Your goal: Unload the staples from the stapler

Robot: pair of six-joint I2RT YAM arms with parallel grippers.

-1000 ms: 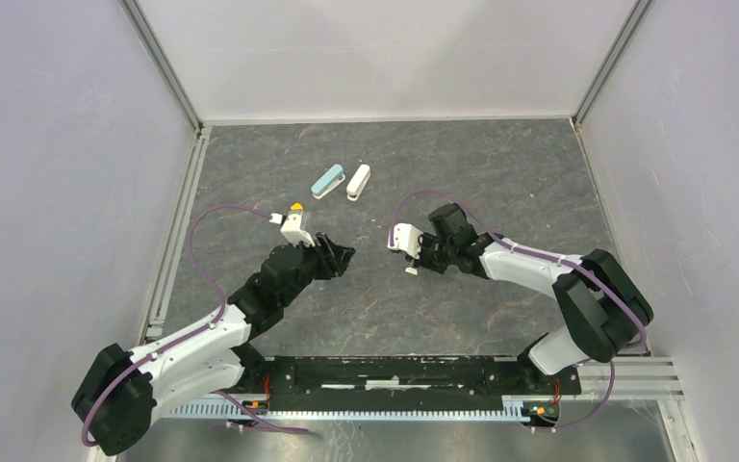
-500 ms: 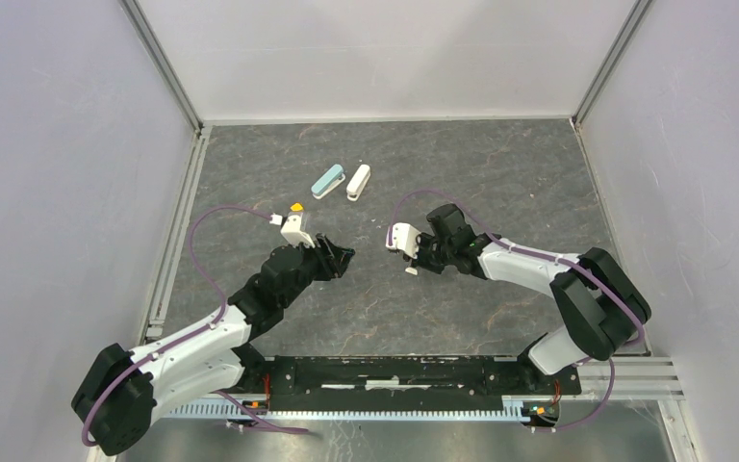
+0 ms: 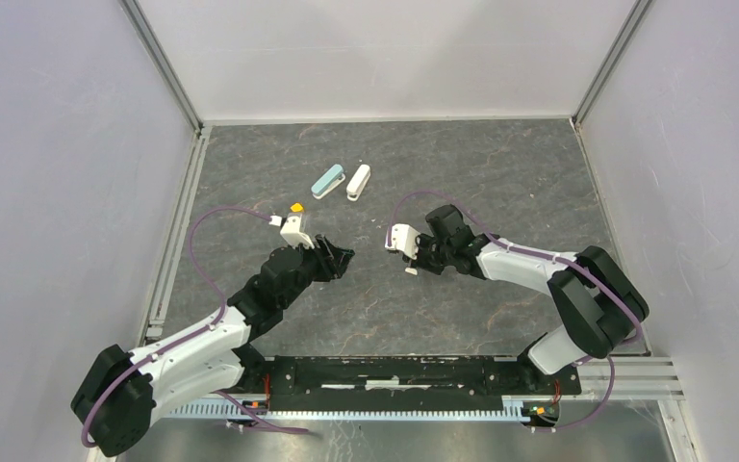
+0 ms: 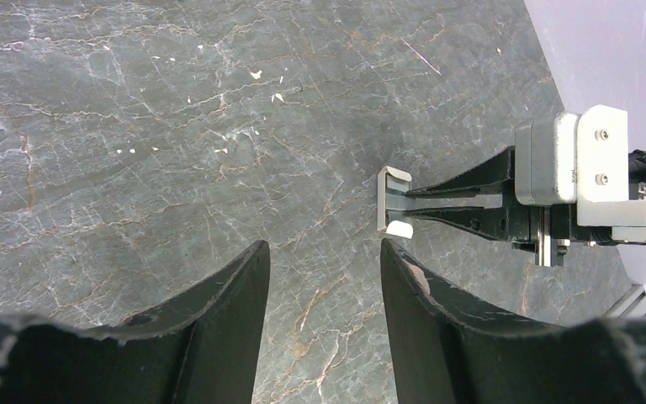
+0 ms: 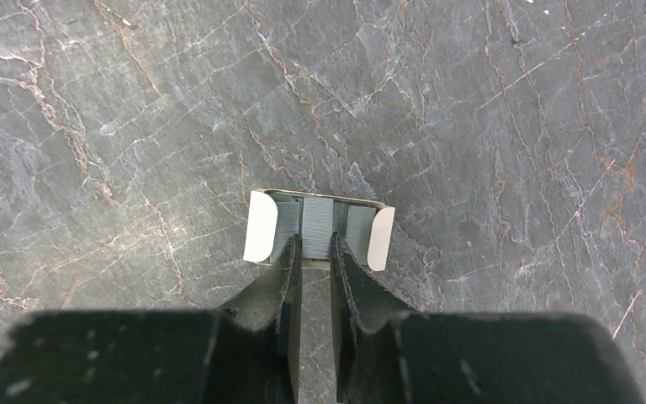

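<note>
The stapler [image 5: 318, 229] is stubby, with white ends and a grey metal middle. My right gripper [image 5: 312, 242] is shut on its grey middle and holds it crosswise just over the floor. In the top view the stapler [image 3: 410, 270] shows as a small white bit at the right gripper [image 3: 416, 262]. In the left wrist view the stapler [image 4: 392, 200] sits at the tips of the right arm's fingers [image 4: 458, 200]. My left gripper [image 4: 324, 252] is open and empty, a short way from the stapler; it also shows in the top view [image 3: 343, 258]. I cannot make out any loose staples.
A teal oblong stapler [image 3: 328, 181] and a white stapler [image 3: 358, 182] lie side by side at the back of the grey stone floor. A small yellow cube [image 3: 296, 206] lies near the left wrist. White walls enclose the floor on three sides.
Both grippers have shifted only very slightly; the right one, still holding the stapler, has edged left. No grip has changed.
</note>
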